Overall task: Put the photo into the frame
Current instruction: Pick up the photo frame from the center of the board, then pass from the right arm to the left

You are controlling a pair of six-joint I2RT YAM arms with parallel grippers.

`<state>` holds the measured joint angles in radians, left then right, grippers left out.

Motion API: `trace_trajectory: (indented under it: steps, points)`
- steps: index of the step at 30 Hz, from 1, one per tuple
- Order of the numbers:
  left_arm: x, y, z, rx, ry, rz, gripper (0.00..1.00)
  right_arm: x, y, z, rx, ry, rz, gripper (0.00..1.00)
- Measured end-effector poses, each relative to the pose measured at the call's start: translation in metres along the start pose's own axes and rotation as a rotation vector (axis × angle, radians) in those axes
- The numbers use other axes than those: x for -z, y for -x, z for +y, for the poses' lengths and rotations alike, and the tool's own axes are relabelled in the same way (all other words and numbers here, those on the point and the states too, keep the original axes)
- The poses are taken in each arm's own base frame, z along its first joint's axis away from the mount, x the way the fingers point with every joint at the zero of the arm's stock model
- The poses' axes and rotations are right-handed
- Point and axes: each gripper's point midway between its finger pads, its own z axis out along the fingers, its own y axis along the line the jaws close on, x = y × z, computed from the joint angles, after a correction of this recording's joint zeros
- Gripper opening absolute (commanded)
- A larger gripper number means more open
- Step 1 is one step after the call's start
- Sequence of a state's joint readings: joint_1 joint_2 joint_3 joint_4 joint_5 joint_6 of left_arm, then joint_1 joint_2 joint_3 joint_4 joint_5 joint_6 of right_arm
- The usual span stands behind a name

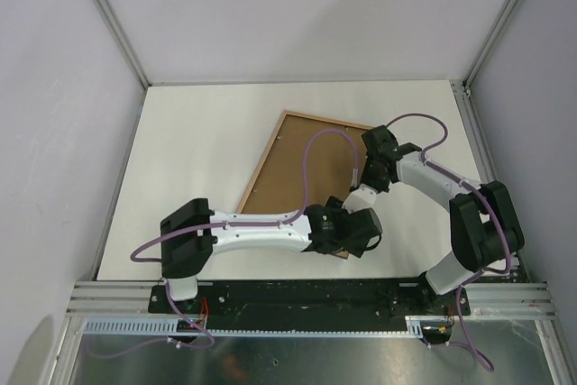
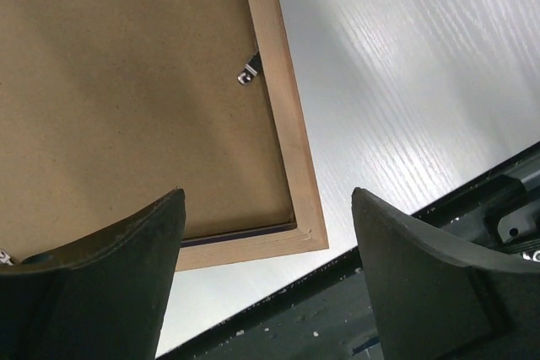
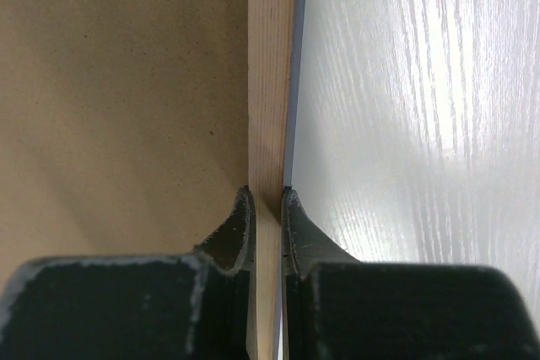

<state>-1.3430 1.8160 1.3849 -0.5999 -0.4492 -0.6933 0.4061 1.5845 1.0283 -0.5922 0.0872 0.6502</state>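
The frame lies face down on the white table, its light wood back up and a plain brown backing board inside it. The photo is not in view. My right gripper is shut on the frame's right rail, one finger inside against the backing board and one outside; a thin navy strip shows along the outer edge. My left gripper is open and empty, hovering over the frame's near corner, with its midpoint just inside that corner.
A small metal retaining tab sits on the inner edge of the rail. The black base rail runs along the table's near edge just past the frame corner. White walls enclose the table on three sides.
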Motion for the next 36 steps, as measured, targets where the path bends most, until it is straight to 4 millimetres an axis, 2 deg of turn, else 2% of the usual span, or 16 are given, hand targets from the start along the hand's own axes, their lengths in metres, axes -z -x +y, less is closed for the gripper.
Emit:
trace_trajectory:
  steps: [8, 14, 23, 29, 33, 36]
  points:
    - [0.013, -0.024, -0.020, -0.109, 0.039, -0.025, 0.85, 0.024, -0.007, 0.013, -0.025, 0.030, 0.004, 0.00]
    - [0.015, -0.039, -0.022, -0.206, 0.107, -0.053, 0.85, 0.039, -0.018, 0.019, -0.031, 0.040, 0.014, 0.00]
    - [0.009, -0.033, -0.018, -0.374, 0.313, -0.128, 0.83, 0.051, -0.029, 0.023, -0.031, 0.044, 0.025, 0.00]
    - [0.005, -0.036, 0.001, -0.500, 0.474, -0.137, 0.79, 0.058, -0.029, 0.023, -0.036, 0.050, 0.015, 0.00]
    - [0.006, -0.031, 0.007, -0.537, 0.551, -0.149, 0.72, 0.060, -0.028, 0.022, -0.038, 0.052, 0.009, 0.00]
    - [0.006, -0.027, 0.009, -0.548, 0.604, -0.165, 0.61, 0.062, -0.028, 0.021, -0.038, 0.050, 0.012, 0.00]
